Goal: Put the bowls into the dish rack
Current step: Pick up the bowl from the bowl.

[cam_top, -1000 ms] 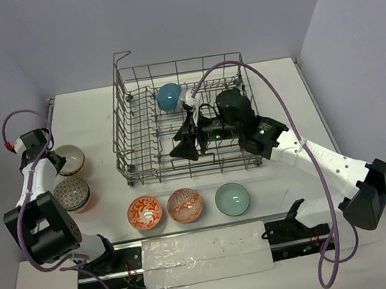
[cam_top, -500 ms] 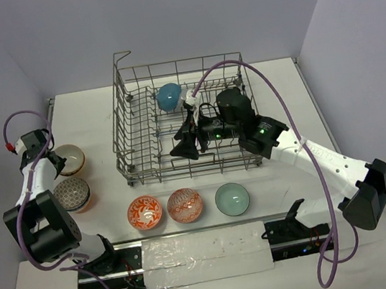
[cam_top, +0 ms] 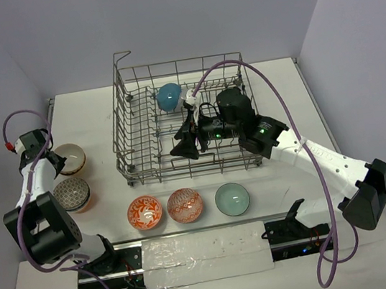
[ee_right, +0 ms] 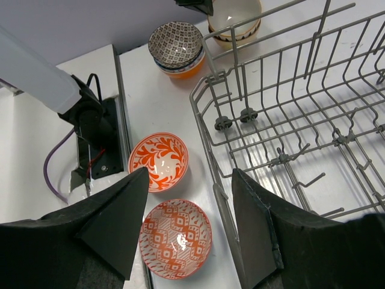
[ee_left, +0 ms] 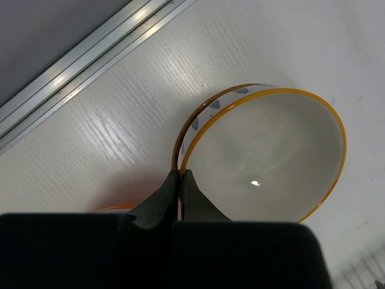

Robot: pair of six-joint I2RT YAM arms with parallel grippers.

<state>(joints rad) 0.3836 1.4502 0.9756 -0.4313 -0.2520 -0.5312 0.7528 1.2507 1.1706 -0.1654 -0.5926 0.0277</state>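
My left gripper (cam_top: 55,160) (ee_left: 180,176) is shut on the near rim of a white bowl with an orange rim (cam_top: 72,157) (ee_left: 264,156) at the table's left edge. A second orange rim shows just under that bowl. A dark patterned bowl (cam_top: 72,194) (ee_right: 175,42) sits stacked on an orange one in front of it. Two orange-red bowls (cam_top: 145,212) (cam_top: 184,204) and a pale green bowl (cam_top: 232,199) line the front. A teal-blue bowl (cam_top: 169,96) stands in the dish rack (cam_top: 124,129) (ee_right: 225,214). My right gripper (cam_top: 186,145) (ee_right: 189,173) hangs open over the rack's front rim, holding nothing.
An aluminium rail (ee_left: 90,54) runs along the table's left edge beside the held bowl. The purple cable (cam_top: 273,96) of the right arm arches over the rack. The arm bases and a taped strip (cam_top: 206,253) take up the near edge.
My left gripper has closed onto the rim of the white bowl. The right arm and the other bowls have not moved.
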